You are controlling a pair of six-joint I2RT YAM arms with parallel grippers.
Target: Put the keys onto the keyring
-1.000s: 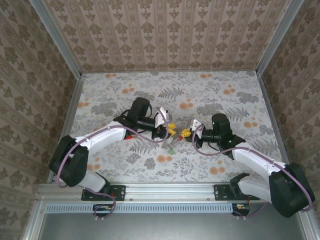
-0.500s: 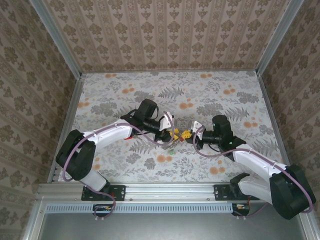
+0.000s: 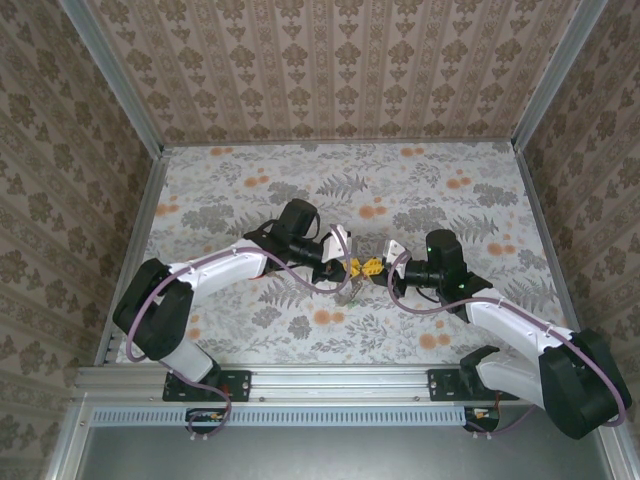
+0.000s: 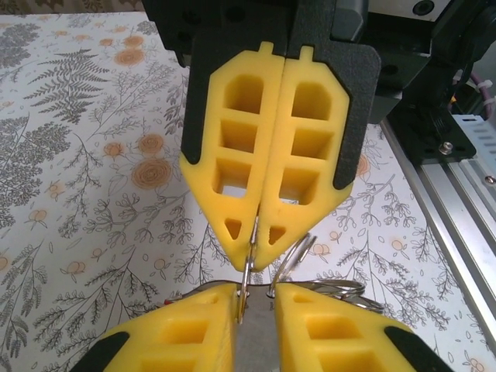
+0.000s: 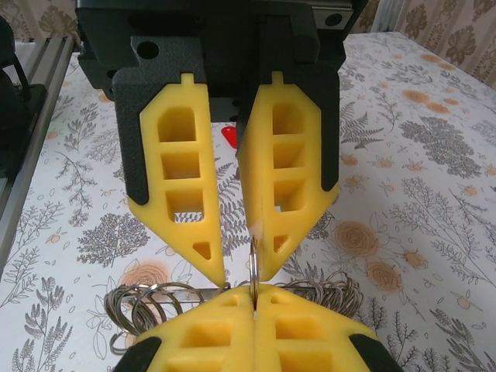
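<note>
Top external: the right gripper [image 3: 371, 267] sits over the middle of the table [image 3: 450, 200], and the left gripper [image 3: 355, 267] is nose to nose with it, tips nearly meeting. We see the keyring [image 3: 348, 290] as a grey tangle just on the near side of the right gripper's tips. The jaws are too small here, so we cannot tell their state from this view.

Left wrist: this view faces the right gripper head on. Its yellow fingers are pressed together along their whole length, and one upright ring of the keyring is nipped at their very tip. The left gripper's own fingers come in from below with a narrow gap between them. That same ring runs down into the gap, close to one finger. More wire coils lie just beside the right gripper's tips, toward the rail.

Right wrist: we get the reverse look. The left gripper's fingers are spread, and the ring stands against the inner face of one of them, not clamped. The right gripper's own fingers are closed on the ring. Coils spill out on either side of the right gripper's tips. A red key [image 5: 229, 135] lies on the table beyond the left gripper, well apart from the right gripper, and shows through the gap
</note>
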